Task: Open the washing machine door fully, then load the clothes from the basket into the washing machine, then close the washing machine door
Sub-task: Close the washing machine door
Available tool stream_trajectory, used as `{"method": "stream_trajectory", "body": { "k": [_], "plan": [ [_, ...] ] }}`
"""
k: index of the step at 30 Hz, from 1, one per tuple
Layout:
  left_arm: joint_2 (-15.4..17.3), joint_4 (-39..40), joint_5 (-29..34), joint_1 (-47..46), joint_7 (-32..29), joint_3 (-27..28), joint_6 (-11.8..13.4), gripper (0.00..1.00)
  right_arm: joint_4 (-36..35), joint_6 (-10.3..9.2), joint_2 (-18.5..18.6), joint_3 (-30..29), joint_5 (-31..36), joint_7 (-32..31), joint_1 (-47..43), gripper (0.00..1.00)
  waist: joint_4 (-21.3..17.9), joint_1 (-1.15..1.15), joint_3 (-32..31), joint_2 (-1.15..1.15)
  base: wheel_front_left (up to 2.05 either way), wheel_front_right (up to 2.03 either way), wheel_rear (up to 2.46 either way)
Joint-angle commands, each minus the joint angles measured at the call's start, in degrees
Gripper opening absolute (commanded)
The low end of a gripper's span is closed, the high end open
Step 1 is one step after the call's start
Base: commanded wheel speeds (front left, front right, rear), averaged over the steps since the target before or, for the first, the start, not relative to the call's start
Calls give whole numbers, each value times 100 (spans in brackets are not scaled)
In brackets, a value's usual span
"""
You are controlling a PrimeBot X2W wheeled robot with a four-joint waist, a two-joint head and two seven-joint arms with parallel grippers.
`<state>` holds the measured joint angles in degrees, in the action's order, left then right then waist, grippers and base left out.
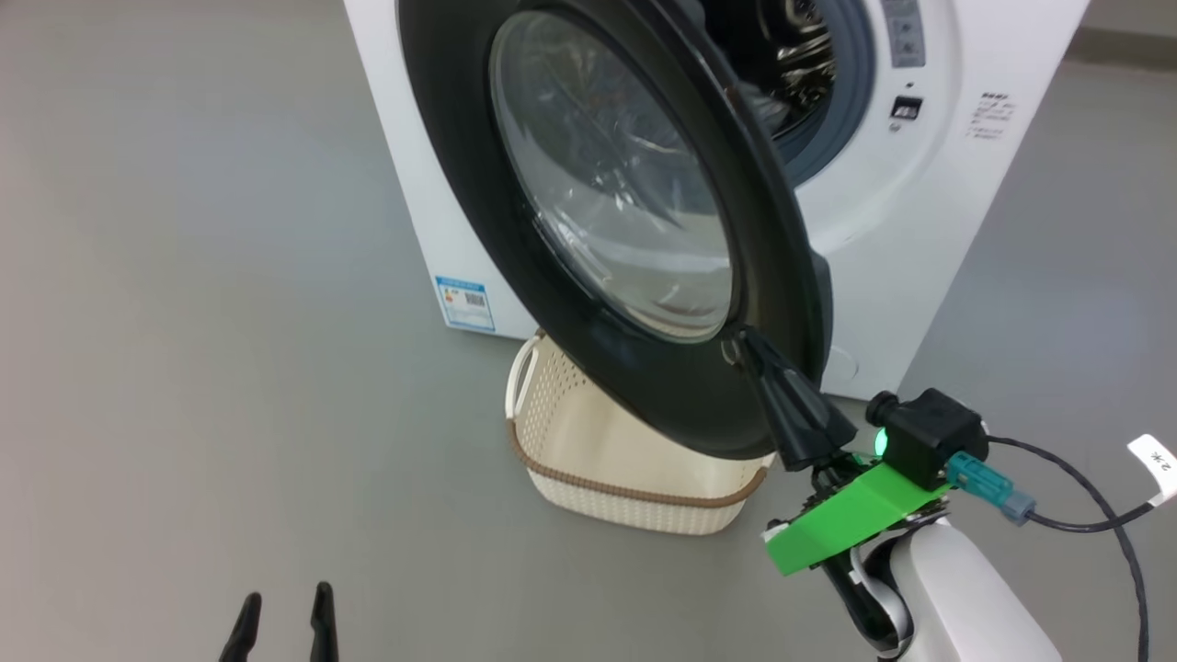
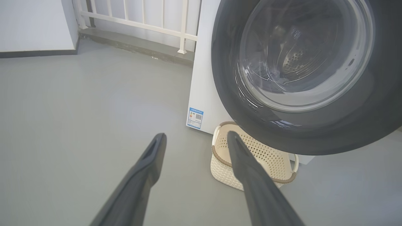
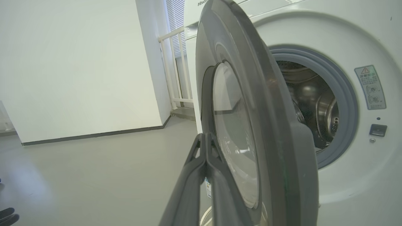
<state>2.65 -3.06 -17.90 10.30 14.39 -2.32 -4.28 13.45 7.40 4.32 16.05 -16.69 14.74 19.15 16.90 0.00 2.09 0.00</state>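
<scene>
Ajar washing machine door (image 1: 607, 184); right gripper (image 1: 743, 342) (fingers pressed together) apparently touching its black rim; left gripper (image 2: 195, 135) spread wide, empty.

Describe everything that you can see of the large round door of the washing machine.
The large round door has a wide glossy black rim around a bulging clear glass bowl. It stands partly open, swung out from the front of the big white washing machine, so the grey rubber seal and steel drum show behind it. The shut right tool appears to touch its outer face low down, where glass meets rim. Its lower edge hangs above the cream perforated plastic basket.
</scene>
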Motion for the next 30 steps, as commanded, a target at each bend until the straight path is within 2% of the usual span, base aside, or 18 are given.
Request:
{"method": "stream_trajectory", "body": {
  "k": [1, 11, 30],
  "plan": [
    [23, 192, -65, -325, 61, 125, 44, 100, -84, 9, -54, 49, 56, 26, 251, 0, 119, 0, 210, 0, 0, 0, 0],
    [23, 287, -216, -521, 61, -82, 123, 100, -49, 9, 89, -175, 155, 26, 522, 0, 217, 0, 612, 0, 0, 0, 0],
    [22, 318, -371, -751, 61, -212, 215, 100, -102, 9, 303, -355, 212, 26, 841, 0, 96, 0, 1051, 0, 0, 0, 0]
  ]
}}
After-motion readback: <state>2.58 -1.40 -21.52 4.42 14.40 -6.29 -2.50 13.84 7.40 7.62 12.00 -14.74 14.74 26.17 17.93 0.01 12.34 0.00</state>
